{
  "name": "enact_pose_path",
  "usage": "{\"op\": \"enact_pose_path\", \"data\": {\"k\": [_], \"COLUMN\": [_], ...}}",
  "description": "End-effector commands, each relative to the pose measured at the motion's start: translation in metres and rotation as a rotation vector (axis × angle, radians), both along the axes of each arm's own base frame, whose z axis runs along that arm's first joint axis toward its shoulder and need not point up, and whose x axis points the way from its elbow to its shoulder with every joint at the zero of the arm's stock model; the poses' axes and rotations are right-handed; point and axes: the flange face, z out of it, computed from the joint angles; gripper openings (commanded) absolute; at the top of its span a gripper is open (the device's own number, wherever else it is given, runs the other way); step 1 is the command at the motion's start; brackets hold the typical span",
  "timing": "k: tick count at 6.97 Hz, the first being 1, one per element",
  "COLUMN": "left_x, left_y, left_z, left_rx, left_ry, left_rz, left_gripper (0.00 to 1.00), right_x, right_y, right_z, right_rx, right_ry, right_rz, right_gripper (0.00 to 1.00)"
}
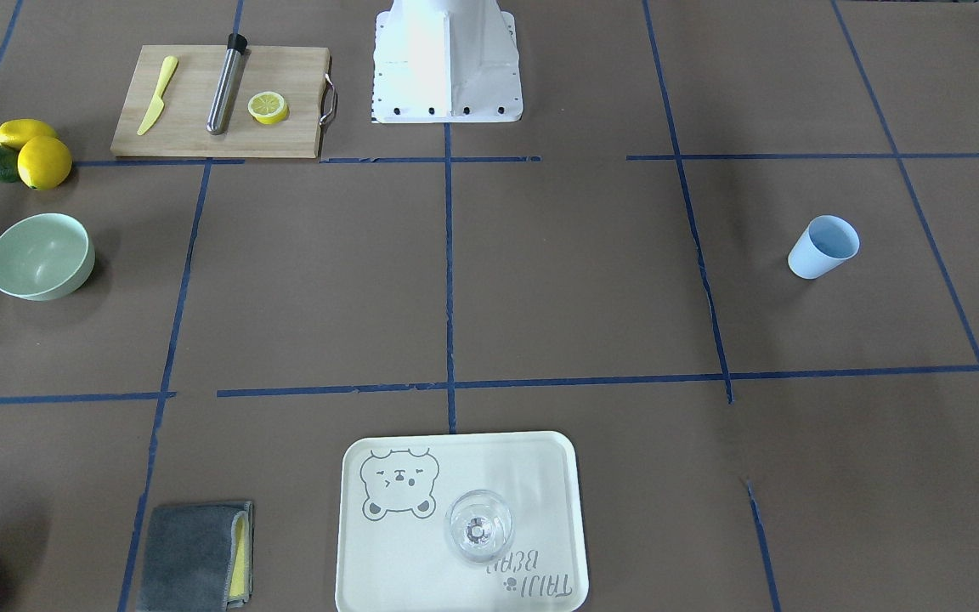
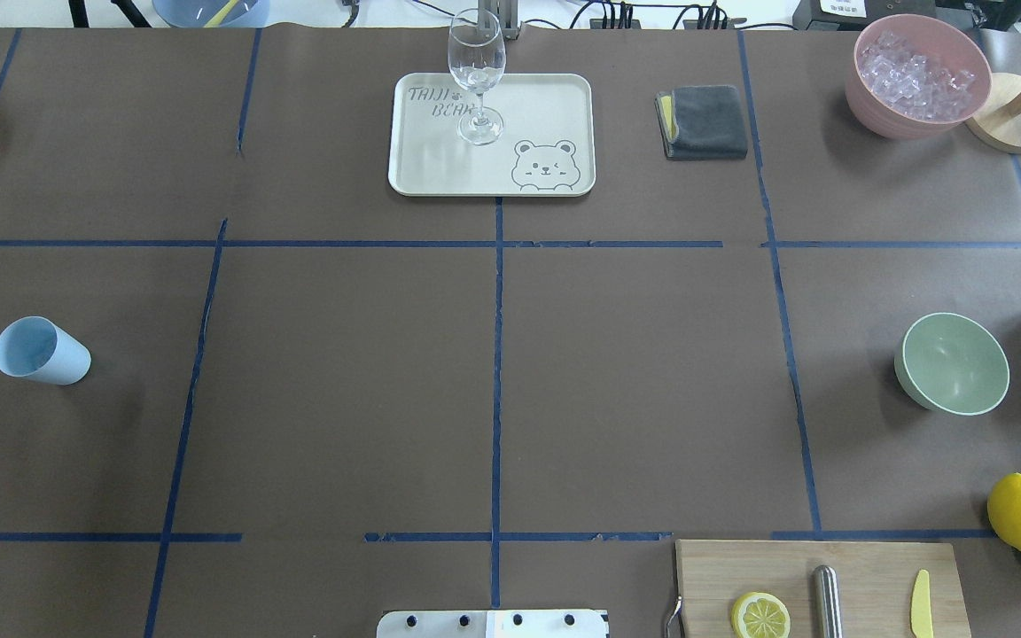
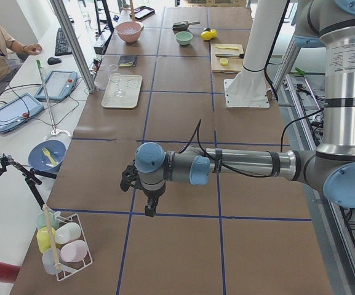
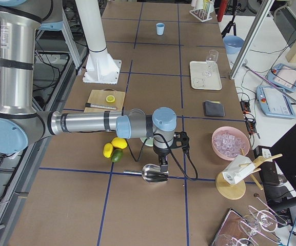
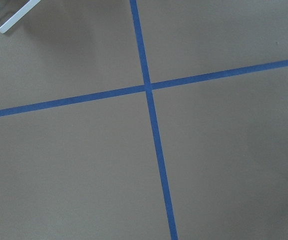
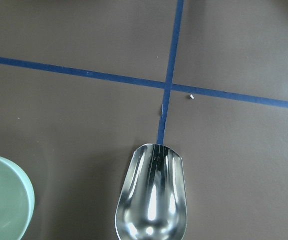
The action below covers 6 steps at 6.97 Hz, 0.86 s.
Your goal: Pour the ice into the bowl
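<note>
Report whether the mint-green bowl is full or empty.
Empty. The bowl shows only its bare, smooth inside in both the overhead and front-facing views; nothing lies in it.

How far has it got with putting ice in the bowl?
Nothing looks done: the mint-green bowl is empty. In hand: the right pincer hangs over a metal scoop near that bowl; the left pincer is over bare table. Left: the whole pour. The only ice cubes in view sit in the pink bowl.
</note>
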Motion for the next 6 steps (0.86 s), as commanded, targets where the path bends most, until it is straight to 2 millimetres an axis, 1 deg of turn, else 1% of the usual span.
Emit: {"op": "enact_pose_path", "data": {"k": [1, 2, 3, 4, 5, 6], "left_x": [0.000, 0.000, 0.000, 0.000, 0.000, 0.000], "left_y": [0.000, 0.000, 0.000, 0.000, -0.001, -0.001], "left_z": [0.000, 0.000, 0.000, 0.000, -0.001, -0.001], "left_rx": [0.001, 0.001, 0.001, 0.001, 0.003, 0.003], "left_ry": [0.000, 0.000, 0.000, 0.000, 0.000, 0.000], "left_rz": [0.000, 0.000, 0.000, 0.000, 0.001, 0.001], "left_gripper": [1.00, 1.00, 1.00, 1.00, 1.00, 1.00], "right_x": [-0.021, -0.054, -0.108, -0.136, -0.152, -0.175], "right_y": [-0.005, -0.007, -0.005, -0.004, -0.004, -0.003], "right_z": [-0.028, -0.036, -0.038, -0.028, -0.017, -0.009], "right_rx": [0.103, 0.144, 0.132, 0.129, 0.132, 0.130], "right_ry": [-0.070, -0.106, -0.113, -0.125, -0.145, -0.135], "right_rz": [-0.046, -0.113, -0.187, -0.202, -0.179, -0.169], "right_gripper": [1.00, 1.00, 1.00, 1.00, 1.00, 1.00]}}
